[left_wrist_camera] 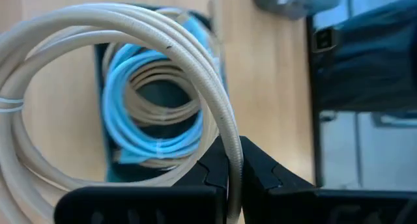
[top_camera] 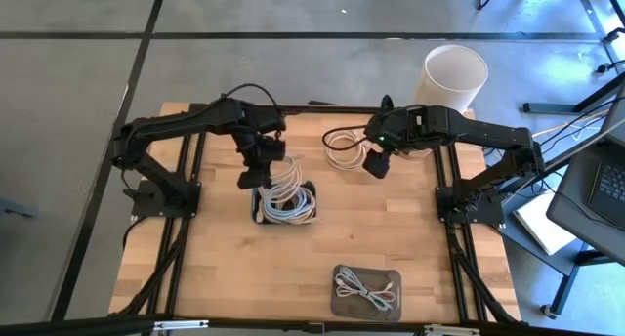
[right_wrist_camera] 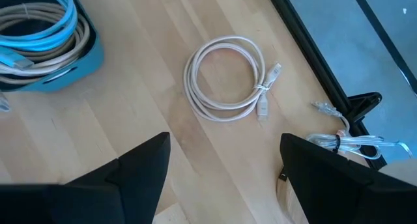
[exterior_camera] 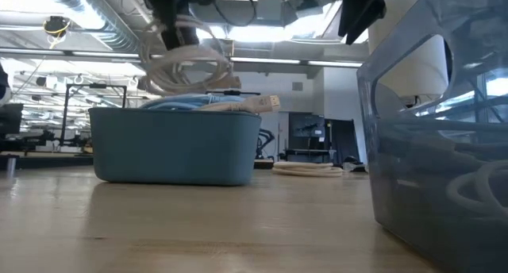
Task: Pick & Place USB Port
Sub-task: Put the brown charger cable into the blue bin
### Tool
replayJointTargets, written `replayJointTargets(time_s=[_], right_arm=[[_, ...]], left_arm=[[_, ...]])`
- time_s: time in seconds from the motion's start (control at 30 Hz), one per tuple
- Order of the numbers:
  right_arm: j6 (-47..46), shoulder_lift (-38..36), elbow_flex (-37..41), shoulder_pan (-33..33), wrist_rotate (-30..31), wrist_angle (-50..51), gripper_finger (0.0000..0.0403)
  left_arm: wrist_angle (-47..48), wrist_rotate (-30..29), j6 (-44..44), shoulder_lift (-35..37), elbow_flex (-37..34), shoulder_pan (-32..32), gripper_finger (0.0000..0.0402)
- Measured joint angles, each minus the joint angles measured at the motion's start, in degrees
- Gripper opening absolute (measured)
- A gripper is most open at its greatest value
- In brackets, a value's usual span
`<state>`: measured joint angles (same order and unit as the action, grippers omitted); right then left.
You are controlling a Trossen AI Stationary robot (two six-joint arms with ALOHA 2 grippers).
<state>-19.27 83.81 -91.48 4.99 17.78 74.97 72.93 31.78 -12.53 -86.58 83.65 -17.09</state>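
- High view: my left gripper point(top_camera: 262, 166) hangs over the blue bin point(top_camera: 284, 203), jaws clamped on a coil of white cable point(top_camera: 281, 180). The coil droops from the grip toward the cables already piled in the bin. My worry is that those loops sit partly over the bin's far edge; if I let go here, some could fall outside onto the table point(top_camera: 410, 238). My right gripper point(top_camera: 377, 164) waits just beside a second white coil point(top_camera: 342, 148) lying on the wood, jaws spread and empty. A grey tray point(top_camera: 367, 292) with another cable sits near the front edge, well apart.
- Low view: the held coil point(exterior_camera: 186, 67) hangs above the bin's rim point(exterior_camera: 175, 114), not yet inside. A plug point(exterior_camera: 266, 103) from the pile already pokes over the rim, so the bin is full; a dropped coil could perch on top and slide off.
- Left wrist view: my fingers point(left_wrist_camera: 215, 175) pinch only one strand of the coil point(left_wrist_camera: 195, 68). The rest hangs free, so a swing could loosen the loops or let the strand slip through. Below, the blue cable point(left_wrist_camera: 153, 142) lies curled in the bin.
- Right wrist view: my two fingers point(right_wrist_camera: 140, 168) stand wide apart above the loose coil point(right_wrist_camera: 225, 81), which is bound near its plugs. If I come down off centre, I judge I would nudge the coil rather than catch it. More cable point(right_wrist_camera: 348, 142) lies at the table's edge, near the frame.
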Motion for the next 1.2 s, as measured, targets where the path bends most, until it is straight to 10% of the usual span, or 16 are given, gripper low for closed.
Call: replayJointTargets(time_s=[0.47, 1.2], right_arm=[[-0.15, 0.00, 0.00, 0.01, 0.00, -0.24, 0.0296], [-1.75, 0.02, 0.00, 0.00, -2.56, -0.03, 0.0296]], left_arm=[[-4.72, 6.89, 4.47, -0.81, -1.00, 8.75, 0.0007], [-17.51, 7.71, 3.11, -2.07, -16.41, 4.95, 0.0007]])
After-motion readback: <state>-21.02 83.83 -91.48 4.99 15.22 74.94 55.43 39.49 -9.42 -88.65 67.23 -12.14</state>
